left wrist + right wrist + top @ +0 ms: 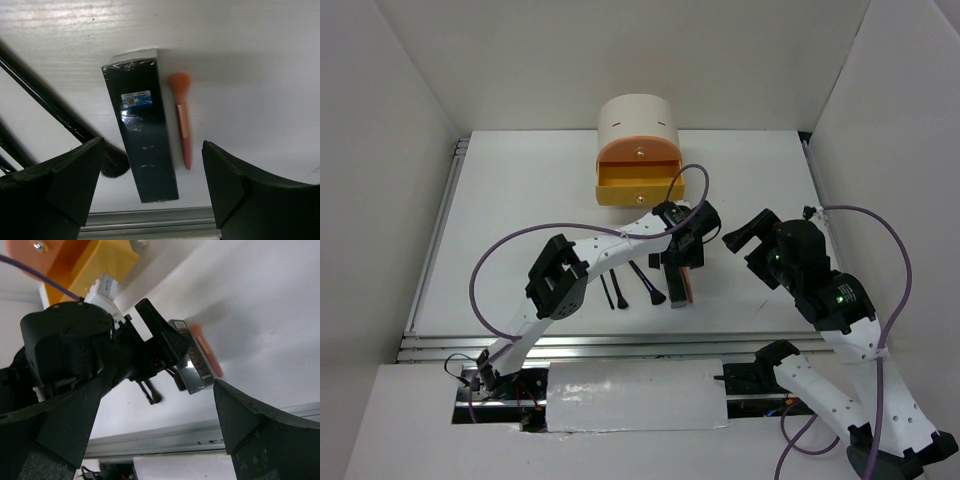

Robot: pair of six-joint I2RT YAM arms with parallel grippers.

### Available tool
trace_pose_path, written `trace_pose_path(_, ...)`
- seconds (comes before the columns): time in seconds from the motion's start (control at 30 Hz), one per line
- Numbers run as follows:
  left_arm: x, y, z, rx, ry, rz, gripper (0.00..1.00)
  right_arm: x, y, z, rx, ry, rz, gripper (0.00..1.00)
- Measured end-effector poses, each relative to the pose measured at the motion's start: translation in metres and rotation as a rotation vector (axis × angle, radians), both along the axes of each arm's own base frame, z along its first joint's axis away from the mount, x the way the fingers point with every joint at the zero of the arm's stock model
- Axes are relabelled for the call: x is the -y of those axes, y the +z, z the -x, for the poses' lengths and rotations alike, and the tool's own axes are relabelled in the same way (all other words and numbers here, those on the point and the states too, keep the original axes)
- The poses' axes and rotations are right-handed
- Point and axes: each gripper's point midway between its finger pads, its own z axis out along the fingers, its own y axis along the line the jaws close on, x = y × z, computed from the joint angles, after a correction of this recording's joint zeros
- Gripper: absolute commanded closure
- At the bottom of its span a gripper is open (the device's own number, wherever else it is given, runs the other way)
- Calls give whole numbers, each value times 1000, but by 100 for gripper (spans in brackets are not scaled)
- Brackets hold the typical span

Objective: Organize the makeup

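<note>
From above, we see the left gripper (680, 252) hanging over the right end of a row of makeup on the white table (520, 200). In that row, from left to right, lie one thin black stick (617, 292), two black brushes (646, 282), a dark box (677, 288) and, just beside the box, a salmon-pink brush (689, 285). Behind them stands the cream organizer (637, 122) with its orange drawer (638, 160) pulled out. The right gripper (745, 238) hovers off to the right, holding nothing. In the left wrist view, we find the fingers spread wide. The dark box lies flat between them and untouched, the salmon-pink brush alongside its right edge, and one black brush's head is at its left. In the right wrist view, we see its fingers wide apart too, framing the left gripper above the box.
</note>
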Motion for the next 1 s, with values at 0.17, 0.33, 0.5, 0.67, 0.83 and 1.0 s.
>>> trace_pose_path(0.17,-8,-28,6,-49,34,-52,13,-5,-9,7,-14,62,32,0)
trace_pose_path(0.33,-14,-47,12,-80,58,-81,35,-12,-8,11,-8,117,45,0)
trace_pose_path(0.5,-14,-50,12,-80,59,-80,65,-16,-8,13,-4,145,54,0)
trace_pose_path(0.67,-15,-49,12,-73,53,-88,79,-16,-8,14,0,151,69,0)
trace_pose_path(0.83,-13,-19,10,-23,14,-58,86,-13,-8,12,4,140,80,0)
trace_pose_path(1.0,-5,79,9,127,-59,122,84,-9,-7,10,12,120,91,0)
